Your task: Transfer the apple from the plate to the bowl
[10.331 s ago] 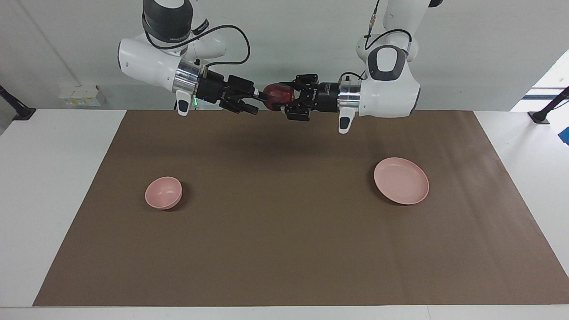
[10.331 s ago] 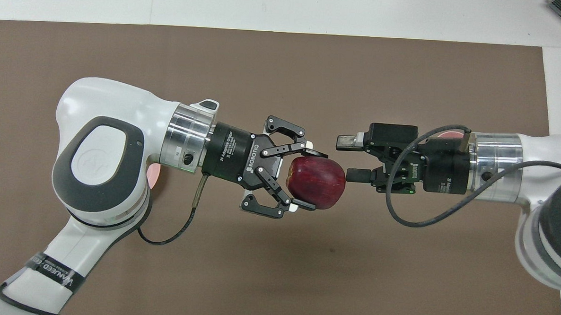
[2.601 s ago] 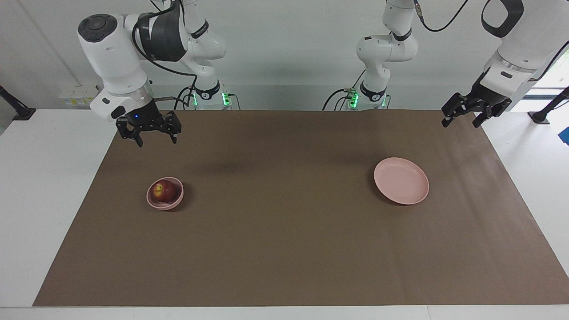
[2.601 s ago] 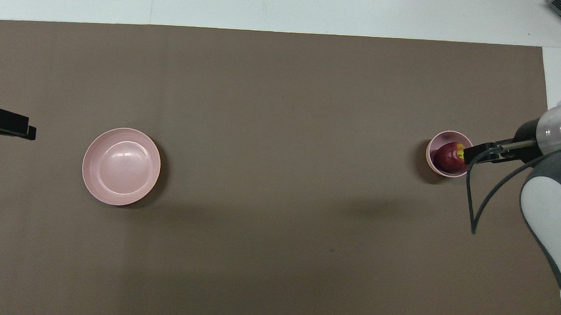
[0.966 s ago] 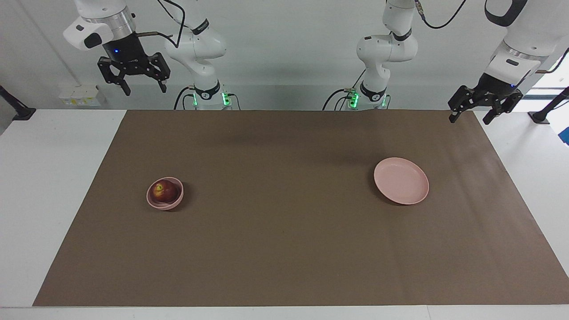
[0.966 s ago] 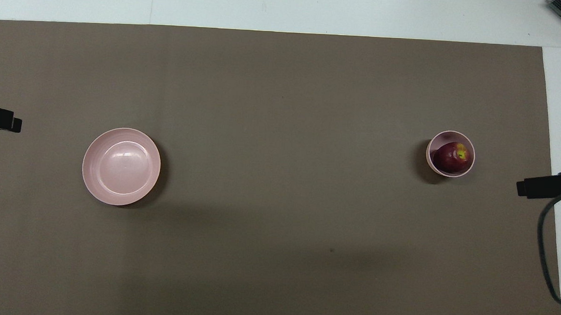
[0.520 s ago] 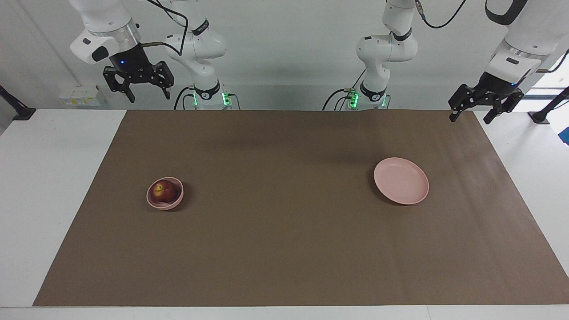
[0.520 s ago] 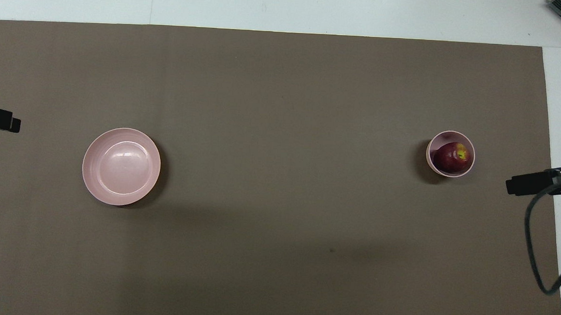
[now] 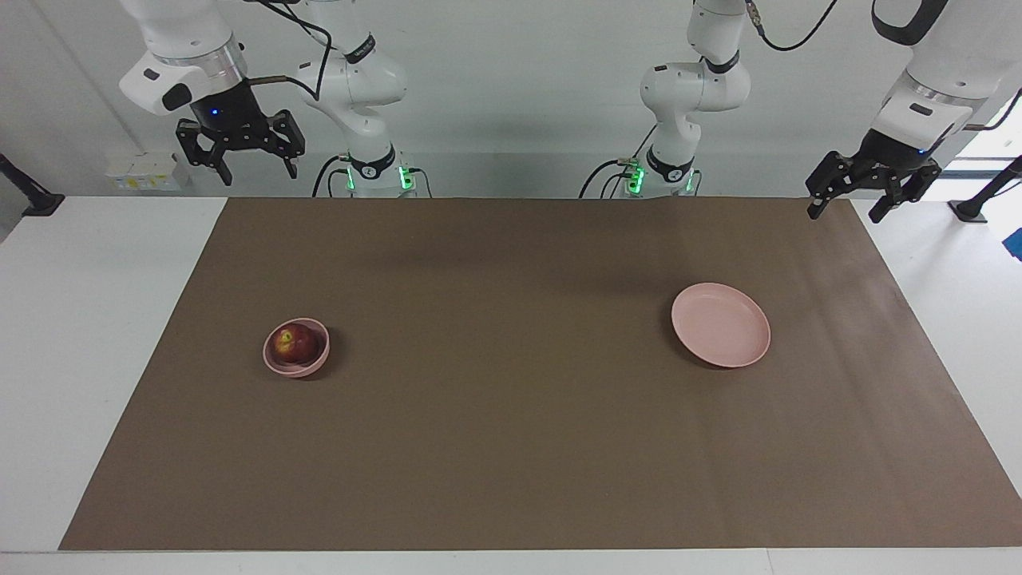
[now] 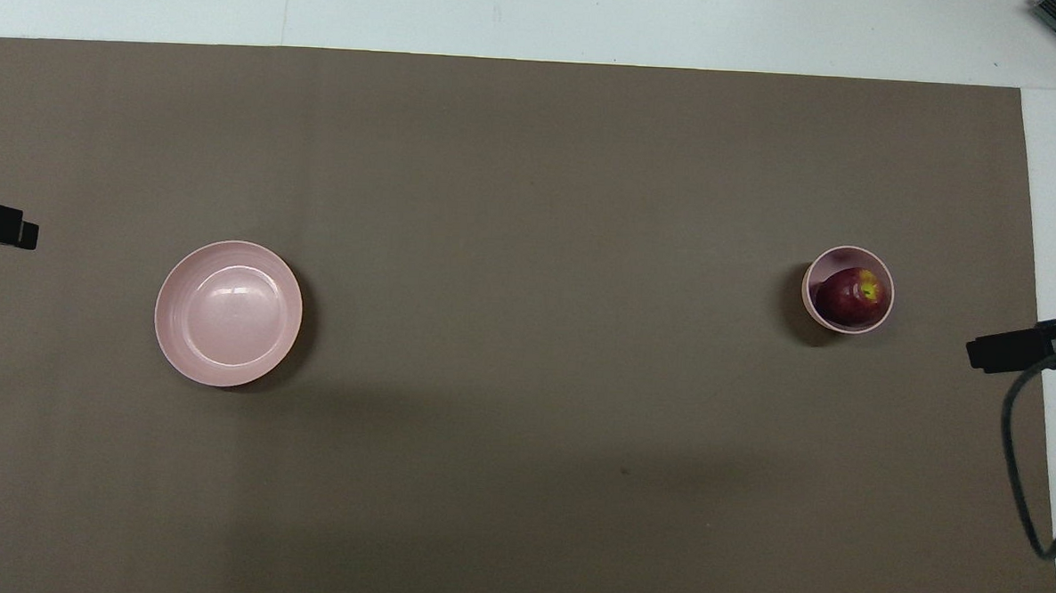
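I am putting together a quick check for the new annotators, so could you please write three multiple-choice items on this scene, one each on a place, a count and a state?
1. Where is the apple?
A. On the plate
B. In the bowl
C. On the brown mat

2. How many pink dishes are on the mat?
A. One
B. Two
C. Three

3. How are the two grippers?
A. Both open and holding nothing
B. Right shut on the apple
C. Left shut on the plate

Key:
1 B, the apple sits inside the bowl.
2 B, only the bowl and the plate are there.
3 A, the left gripper and the right gripper hang raised with fingers apart, nothing between them.
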